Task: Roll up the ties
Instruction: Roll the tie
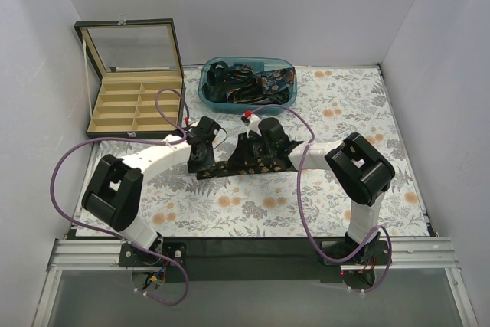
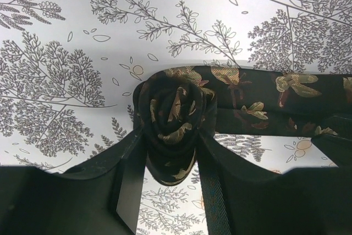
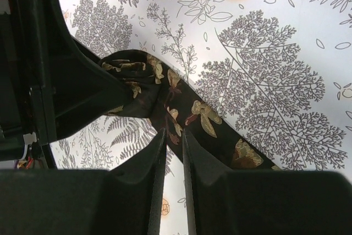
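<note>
Mid-table: left gripper pinches the rolled-up end of the tie, coil wedged between both fingers. The unrolled strip runs off to the right, flat on the floral tablecloth

Right gripper is just beside the roll, fingers almost pressed together, tips over the flat strip of the same tie a little way along from the coil. From above, the fabric lies flat there between the two grippers

Far side: teal bin holds a tangle of more ties, centre back. Compartment box with its glass lid up sits in the far-left corner, well apart from the tie being held
</note>
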`<control>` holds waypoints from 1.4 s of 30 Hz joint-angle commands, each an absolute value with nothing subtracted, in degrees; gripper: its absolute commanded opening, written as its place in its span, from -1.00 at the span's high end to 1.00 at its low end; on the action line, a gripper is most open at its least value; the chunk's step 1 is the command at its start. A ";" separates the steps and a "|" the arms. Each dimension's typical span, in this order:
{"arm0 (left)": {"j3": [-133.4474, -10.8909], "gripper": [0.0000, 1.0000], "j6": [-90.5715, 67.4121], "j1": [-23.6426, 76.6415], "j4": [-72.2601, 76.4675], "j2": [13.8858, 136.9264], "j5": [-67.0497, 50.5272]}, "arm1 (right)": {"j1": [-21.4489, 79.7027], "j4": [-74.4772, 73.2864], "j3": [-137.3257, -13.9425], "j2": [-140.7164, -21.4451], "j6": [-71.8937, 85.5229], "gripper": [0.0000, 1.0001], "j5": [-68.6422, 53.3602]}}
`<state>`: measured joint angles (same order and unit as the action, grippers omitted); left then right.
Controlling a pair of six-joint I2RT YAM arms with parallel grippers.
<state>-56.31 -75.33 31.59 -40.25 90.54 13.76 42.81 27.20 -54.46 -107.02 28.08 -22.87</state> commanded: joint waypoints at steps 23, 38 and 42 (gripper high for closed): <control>-59.50 0.84 -72.78 29.80 -45.53 88.34 22.51 | 37.18 26.02 -47.99 -110.57 29.36 0.60 -20.74; -59.15 0.82 -68.20 22.24 -45.44 87.27 14.50 | 37.09 23.47 -47.55 -109.51 26.46 0.61 -20.21; -59.68 0.80 -69.78 23.55 -45.44 88.24 16.78 | 37.18 23.20 -47.90 -109.07 25.93 0.61 -20.92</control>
<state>-57.87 -69.21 23.44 -43.33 88.12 11.07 37.89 30.17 -49.25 -109.38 29.23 -23.57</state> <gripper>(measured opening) 0.235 0.197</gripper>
